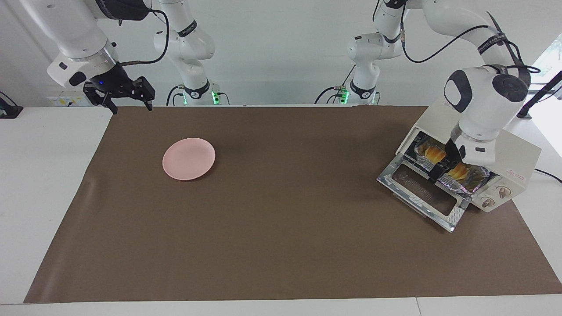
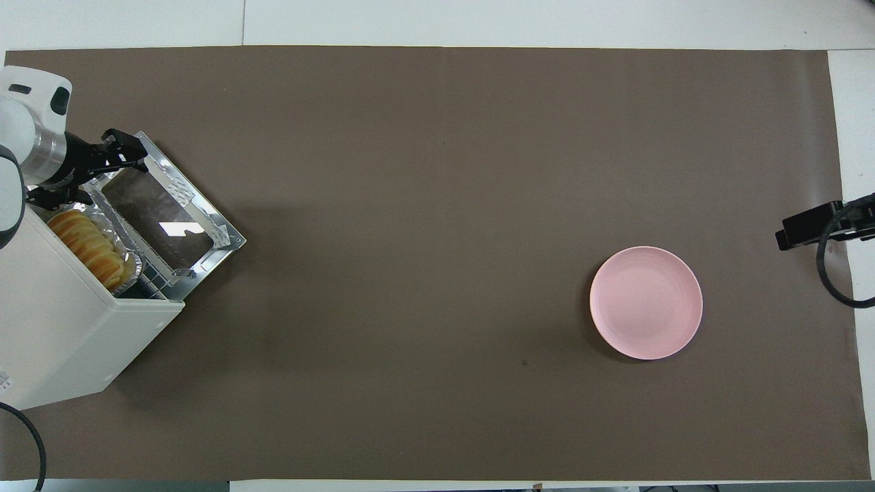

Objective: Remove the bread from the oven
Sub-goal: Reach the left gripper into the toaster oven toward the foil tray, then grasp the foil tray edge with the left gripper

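Observation:
The cream-white oven (image 1: 505,145) (image 2: 61,328) sits at the left arm's end of the table with its glass door (image 1: 419,192) (image 2: 160,215) folded down. Inside it, the golden ridged bread (image 1: 434,153) (image 2: 89,247) lies in a crinkled foil tray (image 1: 472,185) (image 2: 133,270). My left gripper (image 1: 440,170) (image 2: 109,182) hangs open at the oven's mouth over the tray. In the facing view it hides the loaf's middle. I cannot tell whether it touches the bread. My right gripper (image 1: 127,100) (image 2: 810,229) waits open over the mat's edge at the right arm's end.
A pink plate (image 1: 189,158) (image 2: 646,302) lies on the brown mat (image 1: 281,219) toward the right arm's end. The oven's two knobs (image 1: 494,196) face away from the robots. A black cable (image 1: 549,174) runs off beside the oven.

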{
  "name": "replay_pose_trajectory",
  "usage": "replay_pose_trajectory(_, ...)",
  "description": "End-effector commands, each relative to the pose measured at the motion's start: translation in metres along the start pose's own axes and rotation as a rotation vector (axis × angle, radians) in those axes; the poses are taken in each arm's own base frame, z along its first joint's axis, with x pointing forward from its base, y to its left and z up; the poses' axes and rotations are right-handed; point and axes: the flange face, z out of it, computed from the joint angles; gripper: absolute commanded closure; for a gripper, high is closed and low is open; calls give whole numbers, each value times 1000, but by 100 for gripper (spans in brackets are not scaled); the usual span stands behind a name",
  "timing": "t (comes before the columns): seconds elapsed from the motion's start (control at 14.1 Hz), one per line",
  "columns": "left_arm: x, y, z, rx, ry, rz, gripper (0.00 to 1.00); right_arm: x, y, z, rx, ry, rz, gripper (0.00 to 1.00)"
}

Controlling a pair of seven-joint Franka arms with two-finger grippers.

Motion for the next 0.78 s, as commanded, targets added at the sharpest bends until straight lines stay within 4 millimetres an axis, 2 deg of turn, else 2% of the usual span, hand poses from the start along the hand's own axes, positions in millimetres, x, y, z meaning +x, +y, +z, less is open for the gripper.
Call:
replay_pose_trajectory(0.0,-11,-11,16,16,14,-25,0,-5,1,0,-13,-1,-12,0)
replay_pose_trajectory(0.21,-13,-13,28,18,8,-31,0,-5,1,-1,-13,1,-12,0)
replay_pose_trajectory(0.28,-13,-22,42,18,11,-41,0,-5,1,0,-13,1,-12,0)
replay_pose_trajectory(0.43,-11,-27,55,19,14,-48,0,-5,1,0,-13,1,-12,0)
replay_pose_trajectory(0.64,-8,-29,63,6,31,-72,0,-5,1,0,-13,1,-12,0)
replay_pose_trajectory(0.71,-8,-29,64,5,32,-74,8,-5,1,0,-13,1,-12,0)
